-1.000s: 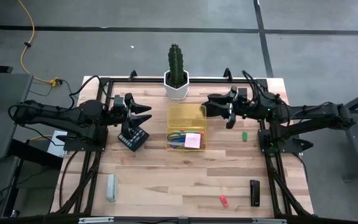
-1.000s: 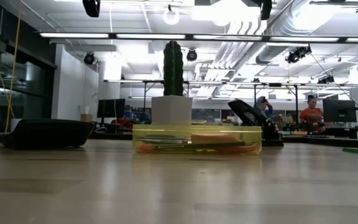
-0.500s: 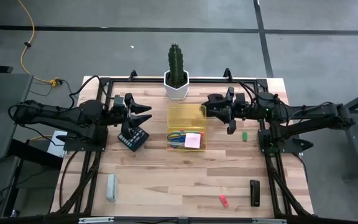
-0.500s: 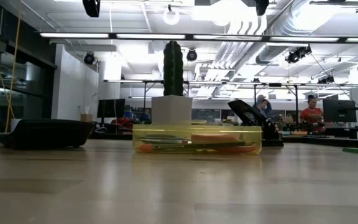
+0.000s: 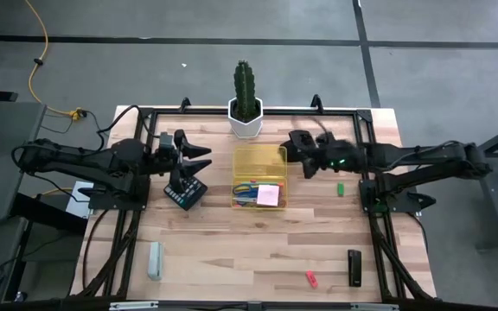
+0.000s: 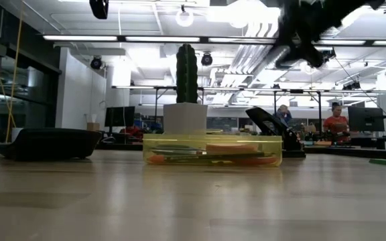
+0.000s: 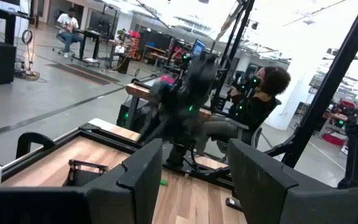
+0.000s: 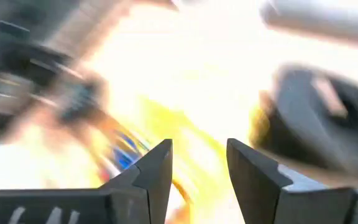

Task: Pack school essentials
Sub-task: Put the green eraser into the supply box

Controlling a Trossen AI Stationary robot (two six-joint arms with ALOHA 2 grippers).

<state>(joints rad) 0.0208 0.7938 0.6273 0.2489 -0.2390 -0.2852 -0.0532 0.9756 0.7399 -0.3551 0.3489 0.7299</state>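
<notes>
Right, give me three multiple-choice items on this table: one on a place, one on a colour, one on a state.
1. Where is the cactus?
A. behind the yellow tray, at the table's far edge
B. inside the tray
C. by the near edge

2. What colour is the small piece lying on the table under the right arm?
A. blue
B. green
C. white

3. How are the left gripper's fingers?
A. shut on scissors
B. shut, empty
C. open, empty

Answers: 1 A, the high view shows its white pot just beyond the yellow tray. 2 B, it shows green on the wood. 3 C, the left wrist view shows a clear gap with nothing between the fingers; the right gripper is open too.
</notes>
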